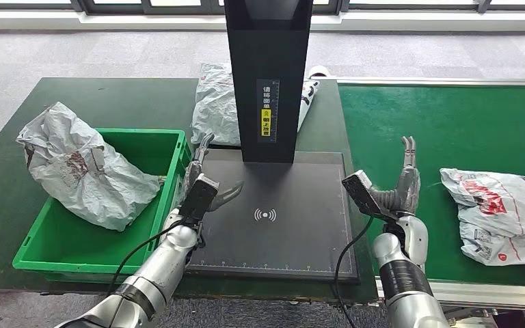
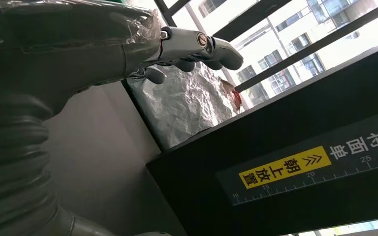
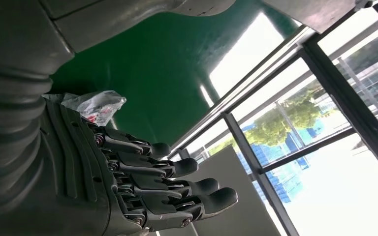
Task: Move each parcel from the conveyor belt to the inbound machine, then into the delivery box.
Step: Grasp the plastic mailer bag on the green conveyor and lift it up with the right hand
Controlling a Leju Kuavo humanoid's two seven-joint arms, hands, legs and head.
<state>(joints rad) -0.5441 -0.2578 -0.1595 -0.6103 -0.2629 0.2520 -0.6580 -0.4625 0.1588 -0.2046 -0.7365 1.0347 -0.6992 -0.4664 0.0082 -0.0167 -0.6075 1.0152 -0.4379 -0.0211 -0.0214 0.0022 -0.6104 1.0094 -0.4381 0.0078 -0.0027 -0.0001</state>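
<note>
A white plastic parcel with red print (image 1: 502,215) lies on the green conveyor belt (image 1: 451,130) at the right. My right hand (image 1: 405,183) is raised beside it, fingers straight and apart, holding nothing; its fingers (image 3: 177,184) and the parcel (image 3: 94,105) show in the right wrist view. My left hand (image 1: 202,179) hovers open at the left edge of the black inbound machine plate (image 1: 273,219). Another crumpled parcel (image 1: 82,167) rests on the green delivery box (image 1: 157,147). A third parcel (image 1: 219,102) lies behind the machine's black post (image 1: 268,75) and appears as crinkled plastic (image 2: 187,105) in the left wrist view.
The green table (image 1: 109,96) carries the box and the machine. A yellow label (image 2: 285,167) with a ruler scale sits on the post. Grey floor and windows lie beyond the table.
</note>
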